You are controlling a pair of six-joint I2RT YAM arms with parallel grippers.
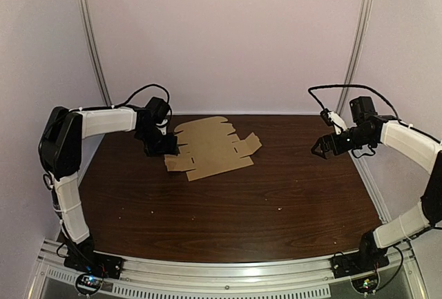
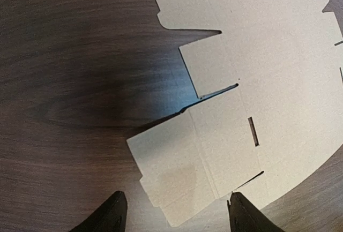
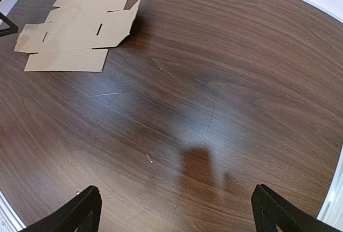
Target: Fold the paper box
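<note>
Brown paper box [image 1: 210,148]: an unfolded blank lying flat on the dark wood table [image 1: 242,202], toward 11 o'clock from the table's middle in the top view.
Long axis: roughly 9-to-3 across the top view, tipped a little toward 8-to-2.
Left gripper [image 2: 174,213]: fingers spread wide and holding nothing. It sits at the blank's 9 o'clock end, with the corner flap [image 2: 182,173] lying between the two tips.
Right gripper [image 3: 174,210]: also wide open and empty, well apart from the blank, which lies toward 11 o'clock in its wrist view.
Nearer arm: the left, by far, so expect to start the first crease there.
Key relation: from the left fingers the blank spreads away toward 1 o'clock, and the flap's crease runs about 11-to-5 just ahead of the right-hand tip.
Hard to make out: you cannot tell whether the left tips touch the cardboard or hover over it, because the top view hides that edge behind the gripper. The left wrist view cuts the blank off at 3 o'clock. The far flap perhaps stands slightly raised.
</note>
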